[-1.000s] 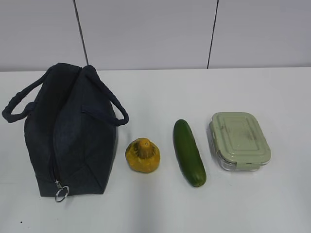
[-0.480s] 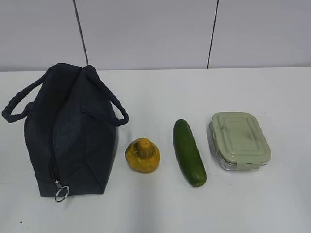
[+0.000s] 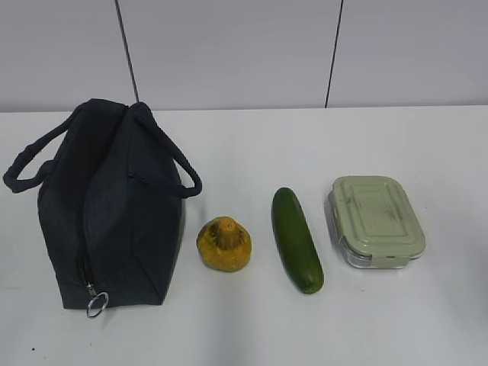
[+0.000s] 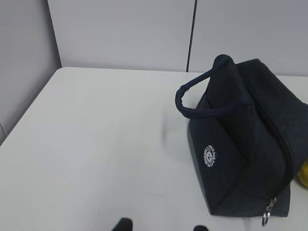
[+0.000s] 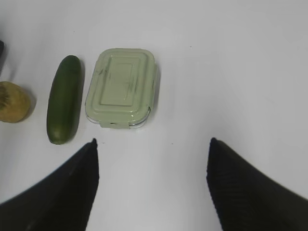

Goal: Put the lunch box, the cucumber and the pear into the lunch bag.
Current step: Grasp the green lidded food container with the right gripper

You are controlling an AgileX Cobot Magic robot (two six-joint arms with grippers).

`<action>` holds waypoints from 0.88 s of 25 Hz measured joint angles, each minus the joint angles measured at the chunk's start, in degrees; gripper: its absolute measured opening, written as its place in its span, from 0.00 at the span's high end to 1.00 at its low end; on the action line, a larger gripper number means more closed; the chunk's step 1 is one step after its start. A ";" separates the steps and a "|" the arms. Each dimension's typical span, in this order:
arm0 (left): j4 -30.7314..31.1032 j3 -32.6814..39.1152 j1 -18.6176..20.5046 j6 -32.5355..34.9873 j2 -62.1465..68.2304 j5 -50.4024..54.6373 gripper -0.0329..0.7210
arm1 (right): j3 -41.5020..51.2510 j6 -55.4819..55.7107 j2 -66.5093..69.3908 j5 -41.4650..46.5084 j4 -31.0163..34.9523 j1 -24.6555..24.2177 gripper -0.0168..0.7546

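Zipped navy fabric lunch bag (image 3: 114, 210) upright on left of white table (image 3: 305, 137); beside it lumpy pear (image 3: 223, 244), smooth cucumber (image 3: 296, 239), rounded sage-lidded lunch box (image 3: 375, 220). Right gripper (image 5: 151, 144) spread wide, empty; left gripper (image 4: 160, 225) parted, empty.

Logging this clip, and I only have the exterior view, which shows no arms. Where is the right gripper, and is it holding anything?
Observer: The right gripper hangs over bare table short of the lunch box, jaws wide apart, nothing between them.
Operator: And the left one?
Observer: Only the tips of the left gripper show, at the bottom edge of its wrist view. They are apart and empty, with the lunch bag ahead to their right.
Operator: Anything on the bag's side that I can't see?
Observer: A small round white logo sits low on that side panel.
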 joint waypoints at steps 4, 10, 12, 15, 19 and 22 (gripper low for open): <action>0.00 0.00 0.00 0.00 0.00 0.00 0.63 | -5.36 0.79 12.94 -3.26 0.00 0.00 0.27; 0.00 0.00 0.00 0.00 0.00 0.00 0.63 | -15.13 0.92 30.08 -9.61 0.00 0.00 0.28; 0.00 0.00 0.00 0.00 0.00 0.00 0.63 | -17.35 1.01 35.08 -12.30 -0.52 0.00 0.28; 0.00 0.00 0.00 0.00 0.00 0.00 0.63 | -19.30 1.01 40.40 -13.31 -2.32 0.00 0.28; 0.00 0.00 0.00 0.00 0.00 0.00 0.63 | -23.47 1.14 46.86 -12.49 -2.59 -0.54 0.29; 0.00 0.00 0.00 0.00 0.00 0.00 0.63 | -29.19 1.14 52.17 -8.46 -2.59 -2.43 0.29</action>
